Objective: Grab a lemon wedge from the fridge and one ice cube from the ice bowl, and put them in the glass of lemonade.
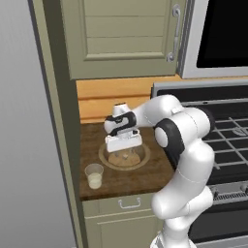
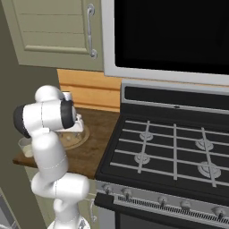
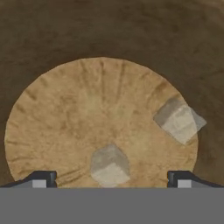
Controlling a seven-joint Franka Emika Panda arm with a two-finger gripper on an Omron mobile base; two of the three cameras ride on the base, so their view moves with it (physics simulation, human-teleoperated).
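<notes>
The tool (image 3: 112, 178) hangs over the ice bowl (image 1: 141, 157) with its jaws spread wide and nothing between them; in the hand view the two dark fingertips (image 3: 40, 178) stand far apart at the bottom edge, pointing down into the bowl. Inside the bowl lie two pale, translucent ice cubes: one ice cube (image 3: 109, 165) sits between the fingertips, near the bowl's lower part in that view, and the other ice cube (image 3: 178, 120) rests toward the right rim, well apart from the first. The tan wooden-looking bowl stands on the dark brown table (image 1: 155, 174), a narrow stretch between a tall beige cabinet side and the black stove (image 2: 174, 152). The glass of lemonade (image 1: 94, 176) stands upright near the table's front left corner in the left base view, just beside the bowl but not touching it, with pale yellowish liquid in its lower part (in the right base view the arm hides only its right edge). A beige upper cabinet (image 1: 121, 38) with a metal handle hangs above, and a dark-windowed microwave (image 2: 170, 36) sits over the stove.
</notes>
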